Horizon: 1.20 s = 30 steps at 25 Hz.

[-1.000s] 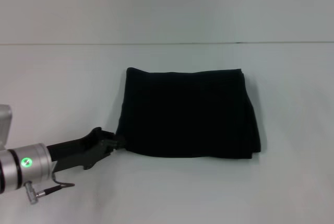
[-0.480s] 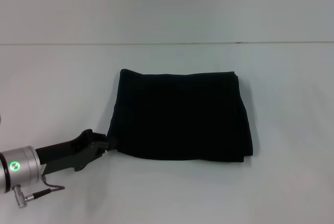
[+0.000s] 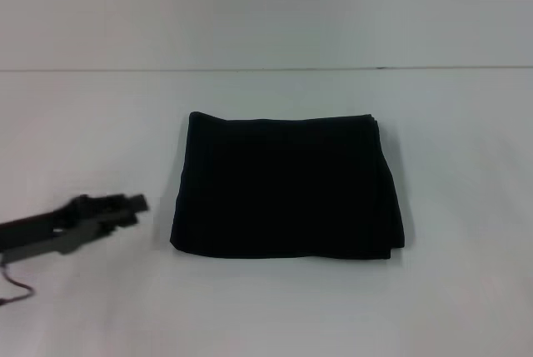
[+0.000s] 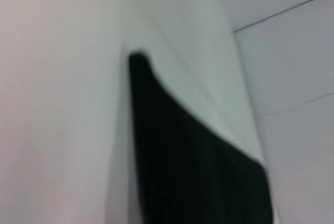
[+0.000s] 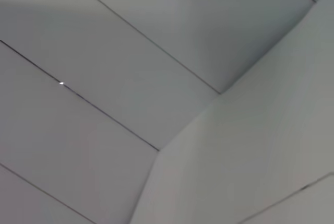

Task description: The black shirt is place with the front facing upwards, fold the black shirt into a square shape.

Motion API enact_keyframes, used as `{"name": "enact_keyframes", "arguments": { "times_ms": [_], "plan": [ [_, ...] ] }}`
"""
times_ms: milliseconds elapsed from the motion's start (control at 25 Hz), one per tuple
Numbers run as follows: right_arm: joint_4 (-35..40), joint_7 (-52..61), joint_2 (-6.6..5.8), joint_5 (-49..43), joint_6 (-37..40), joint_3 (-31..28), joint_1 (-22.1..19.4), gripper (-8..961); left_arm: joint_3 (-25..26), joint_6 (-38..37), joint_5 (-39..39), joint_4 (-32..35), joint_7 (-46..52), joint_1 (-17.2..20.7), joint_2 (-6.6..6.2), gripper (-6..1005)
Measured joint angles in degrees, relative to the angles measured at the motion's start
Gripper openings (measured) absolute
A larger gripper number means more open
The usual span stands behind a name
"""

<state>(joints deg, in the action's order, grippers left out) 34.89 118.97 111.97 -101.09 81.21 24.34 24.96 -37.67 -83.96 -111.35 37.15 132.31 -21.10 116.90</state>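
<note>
The black shirt (image 3: 287,184) lies folded into a near-square block in the middle of the white table (image 3: 466,290), plain black side up with no lettering showing. My left gripper (image 3: 133,210) hovers low over the table to the left of the shirt, a short gap from its near left corner, open and holding nothing. In the left wrist view the black shirt (image 4: 198,172) shows as a dark folded edge on the table. The right gripper appears in no view; its wrist camera shows only wall panels and table.
Pale wall panels (image 3: 266,7) rise behind the table's far edge. Bare white tabletop surrounds the shirt on all sides. A thin cable (image 3: 17,286) hangs under my left arm at the lower left.
My left gripper has let go of the shirt's near left corner and pulled back to the left. The shirt slid slightly left earlier and now lies still.
</note>
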Motion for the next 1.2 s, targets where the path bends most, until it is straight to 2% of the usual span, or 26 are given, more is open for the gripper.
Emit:
{"name": "enact_keyframes", "arguments": {
  "times_ms": [120, 240, 360, 440, 520, 640, 800, 920, 1200],
  "plan": [
    [0.4, -1.3, 0.04, -1.0, -0.2, 0.1, -0.1, 928, 4.8, -4.3, 0.4, 2.2, -5.9, 0.9, -0.24, 293],
    [1.3, -5.7, 0.07, -3.6, 1.1, 0.5, 0.0, 928, 8.0, -9.0, 0.7, 3.1, -16.0, 0.1, -0.28, 533],
    [3.3, -11.9, 0.42, -6.0, 2.3, 2.2, 0.3, 927, 7.8, -9.2, 0.4, 3.2, -22.2, -1.5, -0.35, 597],
    [4.9, -18.2, 1.28, -7.0, 2.3, 3.9, 0.5, 927, 7.2, -8.4, 0.2, 3.0, -27.2, -2.7, -0.27, 639],
    [6.0, -25.3, 2.45, -7.7, 2.1, 5.8, 0.8, 927, 6.3, -7.7, 0.2, 2.9, -32.4, -4.1, 0.26, 682],
    [6.8, -34.0, 4.83, -8.4, 1.1, 7.5, 1.4, 927, 4.3, -6.0, 0.1, 2.9, -38.2, -6.2, 1.69, 746],
    [6.9, -39.3, 7.26, -9.6, 0.3, 9.2, 2.6, 928, -2.0, -3.7, 0.0, 3.2, -41.7, -8.0, 2.91, 858],
    [6.2, -41.4, 7.51, -9.8, -0.2, 12.1, 3.5, 928, -5.4, -1.5, 0.0, 3.3, -42.7, -9.0, 3.32, 949],
    [6.1, -41.7, 7.59, -9.9, -2.1, 19.2, 5.5, 928, -6.2, 0.7, -0.4, 3.3, -41.1, -11.3, 3.43, 948]
  ]
}}
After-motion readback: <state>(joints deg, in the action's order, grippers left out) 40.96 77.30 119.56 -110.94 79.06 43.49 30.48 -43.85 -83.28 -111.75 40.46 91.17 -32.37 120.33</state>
